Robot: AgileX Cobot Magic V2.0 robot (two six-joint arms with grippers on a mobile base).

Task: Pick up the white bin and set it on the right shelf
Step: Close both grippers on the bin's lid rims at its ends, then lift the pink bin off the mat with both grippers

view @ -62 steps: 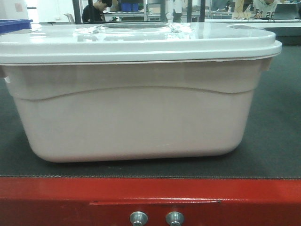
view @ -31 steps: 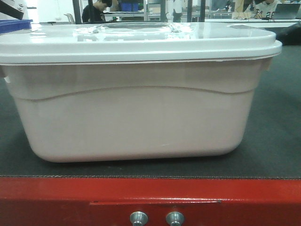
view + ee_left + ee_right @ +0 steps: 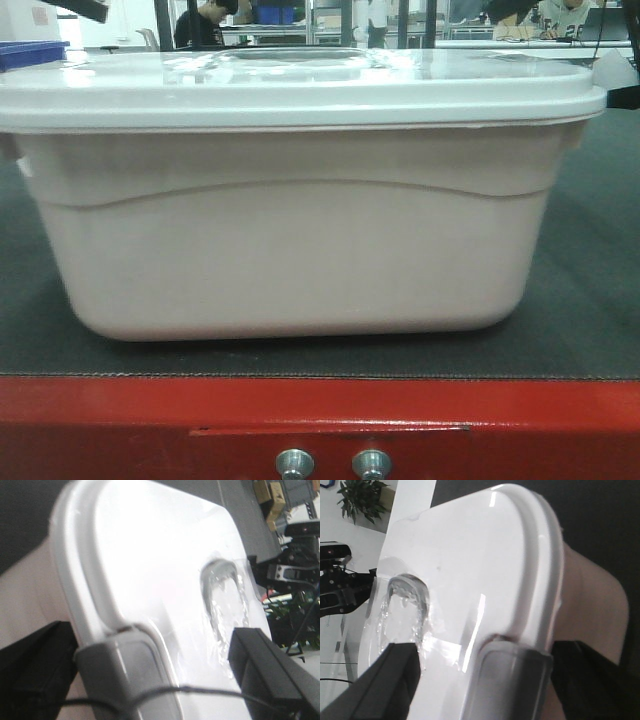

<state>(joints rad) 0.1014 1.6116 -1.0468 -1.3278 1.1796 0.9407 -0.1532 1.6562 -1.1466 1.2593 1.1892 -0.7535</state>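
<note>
Here the white bin [image 3: 300, 250] lies lid-up, long axis 9 to 3 o'clock, with left hand [image 3: 150, 645] and right hand [image 3: 485, 650] spread apart around its ends.

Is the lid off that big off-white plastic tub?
No, the white lid sits on the off-white plastic tub, overhanging its rim.
</note>
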